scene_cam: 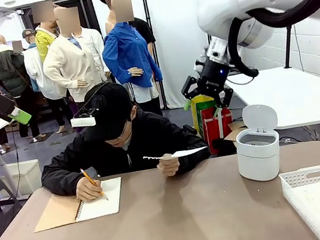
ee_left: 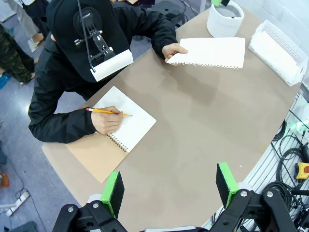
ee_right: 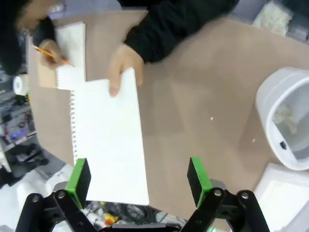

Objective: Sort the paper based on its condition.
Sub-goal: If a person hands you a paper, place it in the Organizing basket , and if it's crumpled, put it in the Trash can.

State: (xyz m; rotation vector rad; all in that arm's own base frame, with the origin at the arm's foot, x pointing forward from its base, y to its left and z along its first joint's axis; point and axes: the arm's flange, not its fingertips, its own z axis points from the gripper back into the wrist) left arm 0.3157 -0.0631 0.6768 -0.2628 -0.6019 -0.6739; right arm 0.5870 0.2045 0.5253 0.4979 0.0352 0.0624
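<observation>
Sheet of thin white paper [scene_cam: 183, 152], flat, one edge ragged with spiral perforations, held level just over brown tabletop [scene_cam: 182, 220] by person's hand [scene_cam: 168, 165], near round white lidded bin [scene_cam: 258, 153]. Right gripper [ee_right: 137, 176] spread wide, empty, raised well above table. Left gripper [ee_left: 169, 186] likewise spread, grasping nothing. Person's other hand [scene_cam: 89, 189] on tan spiral notebook [scene_cam: 82, 206].

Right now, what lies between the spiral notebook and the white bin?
Between the notebook and the bin the person's hand holds a flat perforated sheet; the tabletop there is otherwise bare. The left wrist view shows it.
</observation>
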